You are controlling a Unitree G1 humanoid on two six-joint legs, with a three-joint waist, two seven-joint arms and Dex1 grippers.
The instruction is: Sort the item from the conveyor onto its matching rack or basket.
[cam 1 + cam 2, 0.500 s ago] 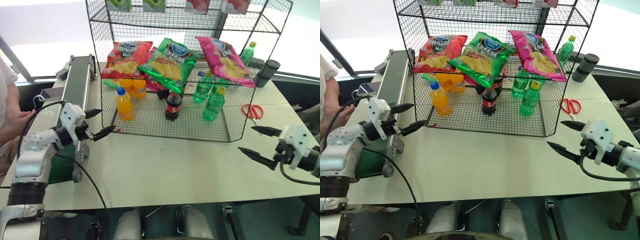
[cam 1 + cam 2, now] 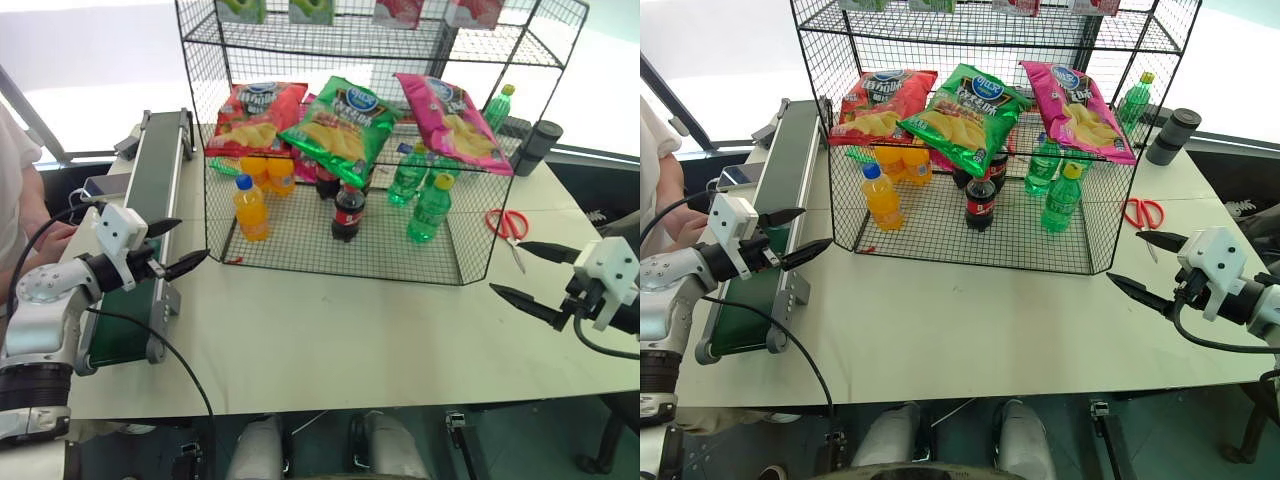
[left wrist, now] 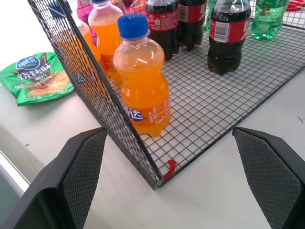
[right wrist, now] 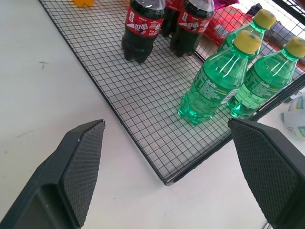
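Pink chip bag (image 2: 450, 120) lies on rack (image 2: 340, 150) (both end effectors released, empty)

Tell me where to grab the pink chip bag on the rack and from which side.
Judging from its pose, take the pink bag by its lower front edge, coming from the rack's open front. It lies tilted on the middle tier, that edge overhanging toward the robot, with side mesh on its right and the green bag on its left.
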